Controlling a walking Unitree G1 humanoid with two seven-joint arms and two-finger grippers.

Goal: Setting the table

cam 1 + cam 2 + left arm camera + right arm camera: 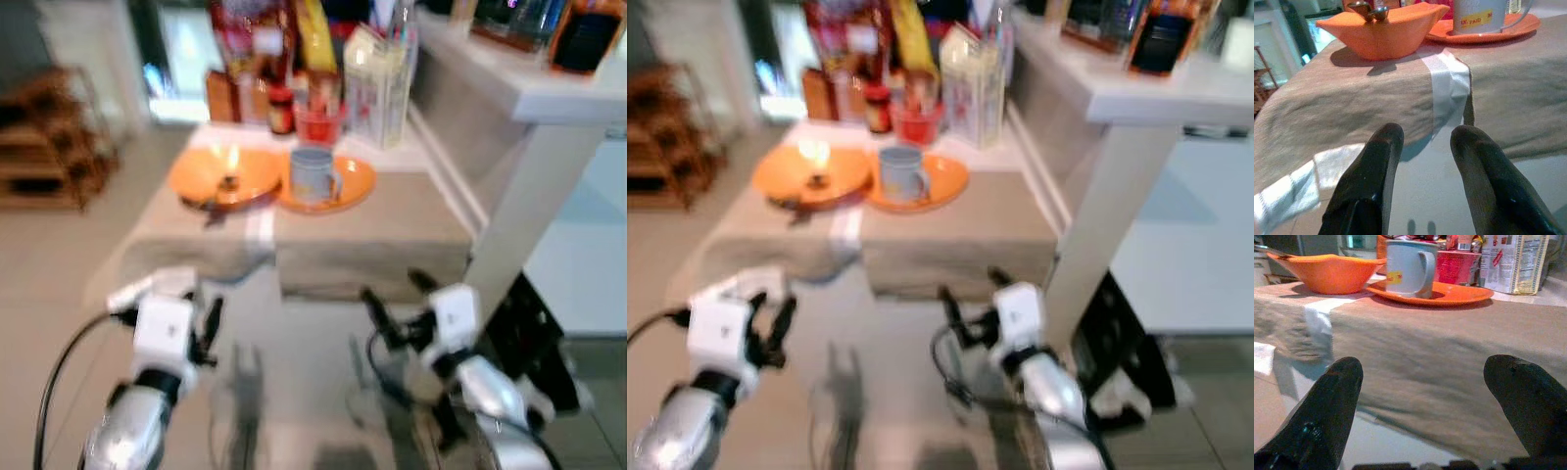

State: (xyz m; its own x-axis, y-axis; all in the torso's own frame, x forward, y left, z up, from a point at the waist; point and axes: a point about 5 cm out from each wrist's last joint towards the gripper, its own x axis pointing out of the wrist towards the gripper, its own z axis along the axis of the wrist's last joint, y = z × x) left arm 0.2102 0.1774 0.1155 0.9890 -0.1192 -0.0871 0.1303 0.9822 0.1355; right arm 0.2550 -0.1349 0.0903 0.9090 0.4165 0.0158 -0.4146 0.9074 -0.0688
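Observation:
A table (pixel 392 240) under a beige cloth stands ahead of me. On it an orange bowl (pixel 223 174) holds a spoon (pixel 1369 9). Beside it a grey mug (pixel 312 174) stands on an orange plate (pixel 355 186). My left gripper (pixel 209 331) hangs just short of the table's front edge, its fingers (pixel 1382 161) slightly apart and empty. My right gripper (pixel 397 294) is open wide just short of the cloth's edge, level with the plate (pixel 1449 293) and mug (pixel 1408 267).
Jars, a red cup (pixel 318 122), a carton (pixel 377 83) and bottles crowd the table's far end. A white counter (pixel 549 93) runs along the right. A wooden rack (pixel 44 147) stands at the far left. Open tiled floor lies before the table.

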